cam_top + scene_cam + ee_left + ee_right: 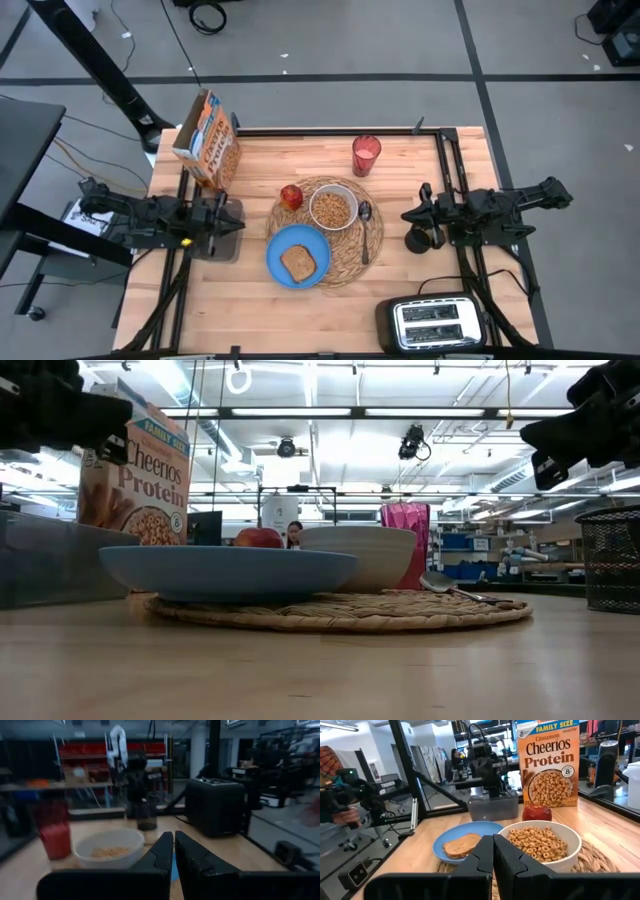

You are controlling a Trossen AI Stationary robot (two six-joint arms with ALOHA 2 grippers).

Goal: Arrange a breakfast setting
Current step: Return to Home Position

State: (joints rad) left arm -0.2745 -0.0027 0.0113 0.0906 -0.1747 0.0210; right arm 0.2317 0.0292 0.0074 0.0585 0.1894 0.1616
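The round straw placemat (352, 262) lies mid-table. On it rest the white bowl (332, 207) with cereal, the blue plate (280, 250) bearing the toast slice (298, 263), the red apple (291, 195) and the spoon (365, 225). The translucent red cup (366, 154) stands just beyond the mat. The orange Cheerios box (207, 140) stands upright at the far left. My left gripper (241, 222) hovers left of the mat and is shut and empty; it also shows in its wrist view (174, 836). My right gripper (405, 215) hovers right of the mat, shut and empty, and shows in its wrist view (493, 839).
A black-and-silver toaster (437, 323) stands at the near right corner. A black mesh cup (420, 238) stands under my right arm. A grey bin (215, 240) sits under my left arm. A person (335, 795) shows beyond the table's left side.
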